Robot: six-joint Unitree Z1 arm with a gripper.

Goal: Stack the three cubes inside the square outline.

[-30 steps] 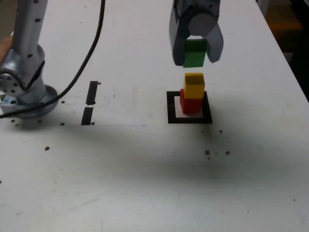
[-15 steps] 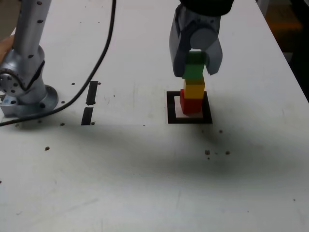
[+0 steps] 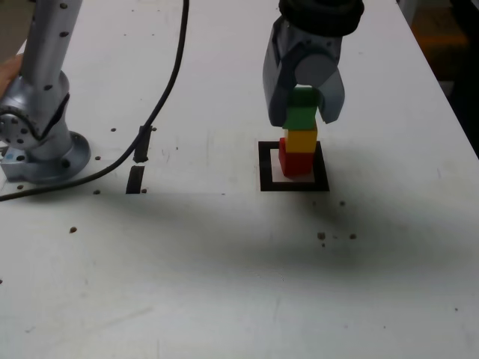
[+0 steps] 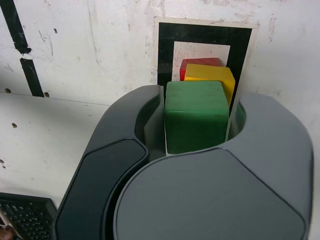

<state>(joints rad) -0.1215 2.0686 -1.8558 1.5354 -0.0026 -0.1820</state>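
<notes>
"Where is the green cube [image 4: 196, 120]?"

"Atop the yellow cube [image 3: 301, 141], which rests on the red cube [image 3: 296, 164] inside the black square outline [image 3: 266, 170], as I watch from my remote post."

"And your claw [image 3: 303, 117]?"

"I have it released, its jaws parted just beside the green cube, with narrow gaps showing at its sides."

"Farther out?"

"Two black tape strips [image 3: 135, 179] lie on the white surface [image 3: 187, 262] in the exterior view's left; my wrist view catches a keyboard [image 4: 27, 215]."
</notes>
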